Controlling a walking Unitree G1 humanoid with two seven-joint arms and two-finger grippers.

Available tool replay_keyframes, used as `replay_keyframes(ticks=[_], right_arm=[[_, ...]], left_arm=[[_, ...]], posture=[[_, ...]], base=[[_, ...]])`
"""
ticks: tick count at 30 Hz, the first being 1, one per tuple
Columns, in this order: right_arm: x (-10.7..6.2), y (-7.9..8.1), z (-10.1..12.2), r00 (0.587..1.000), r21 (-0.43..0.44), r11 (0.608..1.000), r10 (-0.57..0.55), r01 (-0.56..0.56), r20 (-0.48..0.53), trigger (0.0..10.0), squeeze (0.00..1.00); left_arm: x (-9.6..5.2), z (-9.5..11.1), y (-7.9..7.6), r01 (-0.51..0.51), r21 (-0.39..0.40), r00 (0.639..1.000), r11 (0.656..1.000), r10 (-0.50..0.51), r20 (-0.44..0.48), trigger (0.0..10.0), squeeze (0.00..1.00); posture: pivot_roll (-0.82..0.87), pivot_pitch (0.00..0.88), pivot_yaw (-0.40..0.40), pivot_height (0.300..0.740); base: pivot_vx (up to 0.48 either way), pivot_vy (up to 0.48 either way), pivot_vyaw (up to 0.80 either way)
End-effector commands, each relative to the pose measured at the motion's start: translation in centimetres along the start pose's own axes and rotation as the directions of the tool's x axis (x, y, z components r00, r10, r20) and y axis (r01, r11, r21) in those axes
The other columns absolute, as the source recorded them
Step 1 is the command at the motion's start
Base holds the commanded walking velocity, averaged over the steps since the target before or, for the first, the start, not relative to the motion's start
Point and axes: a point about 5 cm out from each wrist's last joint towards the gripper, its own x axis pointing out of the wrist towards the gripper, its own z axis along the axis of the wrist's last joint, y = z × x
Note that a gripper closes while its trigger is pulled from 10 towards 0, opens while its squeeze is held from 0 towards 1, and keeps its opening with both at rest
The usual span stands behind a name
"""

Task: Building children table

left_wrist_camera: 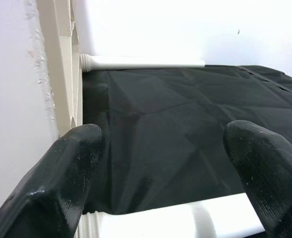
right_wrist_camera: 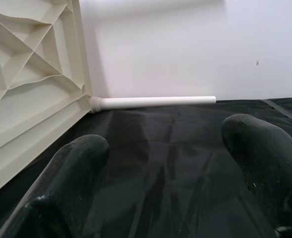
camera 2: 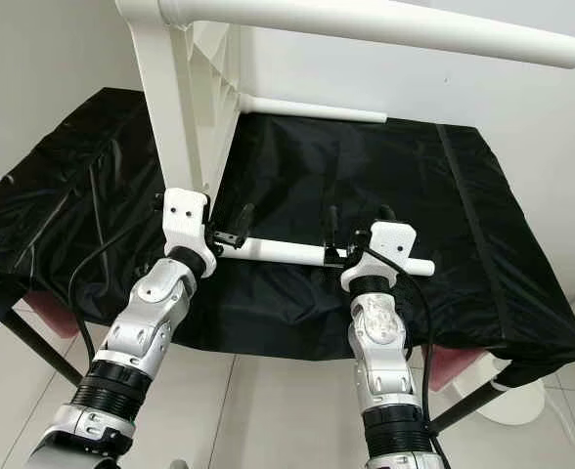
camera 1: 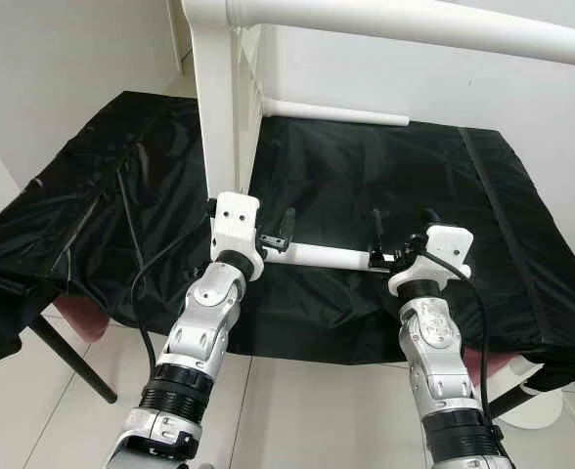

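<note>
Across the frame's middle, the white leg (camera 1: 317, 256) is lying crosswise, the left gripper (camera 1: 277, 234) and right gripper (camera 1: 401, 234) wide open above it, the left one nearer the tabletop (camera 1: 216, 107).

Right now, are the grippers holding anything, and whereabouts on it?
Both are at the near white leg: left gripper by its end next to the upright tabletop, right gripper near its free end. The open fingers are above it; nothing is held.
</note>
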Motion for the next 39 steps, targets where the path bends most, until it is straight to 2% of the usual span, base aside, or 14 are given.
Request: replay_keyframes(ticks=[1,32,33,34,36,37,38,39], right_arm=[[-0.1,0.2,-0.1,1.000,-0.003,1.000,0.010,-0.010,0.004,10.0,0.00],[0.1,-0.1,0.4,1.000,-0.006,1.000,0.003,-0.002,0.030,10.0,0.00],[0.2,-0.1,0.4,1.000,-0.007,1.000,0.002,-0.002,0.031,10.0,0.00],[0.2,-0.1,0.4,1.000,-0.007,1.000,0.002,-0.002,0.031,10.0,0.00],[0.2,-0.1,0.4,1.000,-0.007,1.000,0.002,-0.002,0.031,10.0,0.00],[0.2,-0.2,0.4,0.999,-0.008,1.000,0.003,-0.002,0.032,10.0,0.00],[0.2,-0.2,0.4,0.999,-0.008,1.000,0.003,-0.002,0.032,10.0,0.00],[0.2,-0.2,0.5,0.999,-0.008,1.000,0.003,-0.002,0.033,10.0,0.00]], left_arm=[[-0.1,0.0,-0.3,0.045,0.015,0.999,0.999,-0.045,0.000,10.0,0.00],[-0.3,-0.3,-0.9,0.077,0.021,0.997,0.997,-0.077,0.009,10.0,0.00],[-0.3,-0.5,-1.0,0.079,0.005,0.997,0.997,-0.079,-0.003,10.0,0.00],[-0.4,-0.8,-1.4,0.093,-0.063,0.995,0.994,-0.095,-0.031,10.0,0.00],[-0.4,-0.8,-1.4,0.093,-0.063,0.995,0.994,-0.095,-0.031,10.0,0.00],[-0.6,-0.8,-2.2,0.127,-0.111,0.990,0.986,-0.133,-0.046,10.0,0.00],[-0.6,-0.8,-2.2,0.127,-0.111,0.990,0.986,-0.133,-0.046,10.0,0.00],[-0.7,-0.9,-2.8,0.149,-0.147,0.986,0.978,-0.159,-0.058,10.0,0.00]], posture=[[0.06,0.000,-0.031,0.740],[0.05,0.000,-0.036,0.740],[0.05,0.000,-0.037,0.740],[0.05,0.000,-0.037,0.740],[0.05,0.000,-0.037,0.740],[0.06,0.000,-0.036,0.740],[0.06,0.000,-0.036,0.740],[0.06,0.000,-0.034,0.740]], base=[[0.000,0.000,0.00],[0.000,0.000,0.00],[0.000,0.000,0.00],[0.000,0.000,0.00],[0.000,0.000,0.00],[0.000,0.000,0.00],[0.000,0.000,0.00],[0.000,0.000,0.00]])
